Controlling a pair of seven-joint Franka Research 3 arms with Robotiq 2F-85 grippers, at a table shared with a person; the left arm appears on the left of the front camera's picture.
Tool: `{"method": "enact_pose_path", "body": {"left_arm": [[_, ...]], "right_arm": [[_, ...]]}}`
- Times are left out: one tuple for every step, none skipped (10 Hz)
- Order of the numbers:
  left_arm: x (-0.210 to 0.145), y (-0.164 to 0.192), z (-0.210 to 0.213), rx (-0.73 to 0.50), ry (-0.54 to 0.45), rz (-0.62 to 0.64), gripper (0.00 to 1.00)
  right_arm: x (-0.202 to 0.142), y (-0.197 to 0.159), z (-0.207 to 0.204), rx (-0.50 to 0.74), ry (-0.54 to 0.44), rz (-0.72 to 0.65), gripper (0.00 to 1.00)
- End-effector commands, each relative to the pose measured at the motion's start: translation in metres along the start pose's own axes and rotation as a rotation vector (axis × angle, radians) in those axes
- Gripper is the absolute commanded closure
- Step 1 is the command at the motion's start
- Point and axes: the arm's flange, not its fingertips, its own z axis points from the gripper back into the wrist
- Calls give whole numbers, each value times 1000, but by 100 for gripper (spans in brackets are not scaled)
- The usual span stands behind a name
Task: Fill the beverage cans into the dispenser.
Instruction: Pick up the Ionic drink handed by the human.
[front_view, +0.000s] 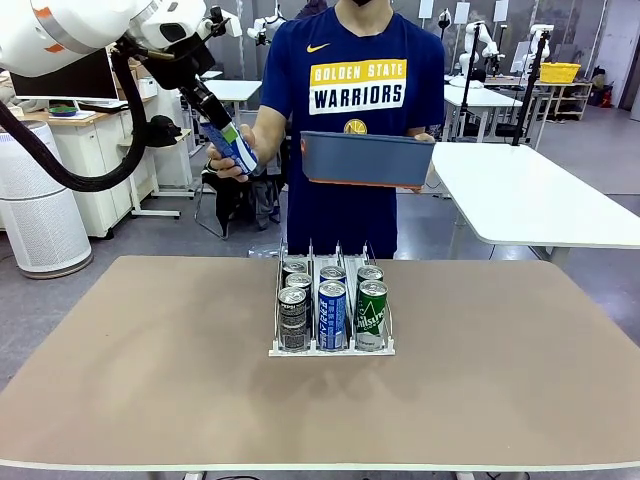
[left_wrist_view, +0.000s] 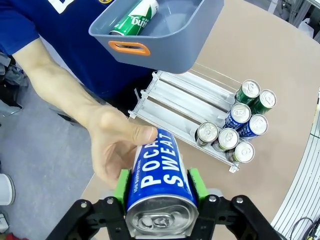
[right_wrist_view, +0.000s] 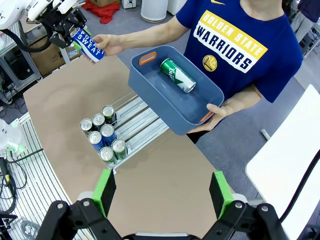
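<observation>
My left gripper (front_view: 222, 135) (left_wrist_view: 159, 185) is raised beyond the table's far left edge and is shut on a blue can (front_view: 233, 147) (left_wrist_view: 156, 175) (right_wrist_view: 88, 44) with white print. A person's hand (left_wrist_view: 110, 145) still touches that can, thumb on its side. The clear dispenser (front_view: 330, 351) (left_wrist_view: 175, 100) (right_wrist_view: 142, 122) stands mid-table with several beverage cans (front_view: 332, 310) (left_wrist_view: 235, 131) (right_wrist_view: 102, 137) at its front end: dark, blue and green. My right gripper (right_wrist_view: 162, 190) hangs high above the table, open with nothing in it.
The person's other hand holds a blue-grey tub (front_view: 365, 160) (left_wrist_view: 170, 45) (right_wrist_view: 170, 95) above the table's far edge, with one green can (left_wrist_view: 135, 17) (right_wrist_view: 177, 75) lying in it. The dispenser's rear lanes are bare. A white table (front_view: 540, 200) stands at the back right.
</observation>
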Motion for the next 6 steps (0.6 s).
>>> {"method": "enact_pose_path", "body": {"left_arm": [[-2, -2, 1, 1, 46, 1, 100], [0, -1, 1, -11, 25, 16, 100], [0, 0, -1, 2, 11, -1, 46], [0, 0, -1, 2, 11, -1, 46], [0, 0, -1, 2, 11, -1, 46], [0, 0, -1, 2, 11, -1, 46]], "right_arm": [[0, 1, -1, 9, 1, 0, 0], [0, 1, -1, 9, 1, 0, 0], [0, 1, -1, 9, 1, 0, 0], [0, 1, -1, 9, 1, 0, 0], [0, 1, -1, 9, 1, 0, 0], [0, 1, -1, 9, 1, 0, 0]]}}
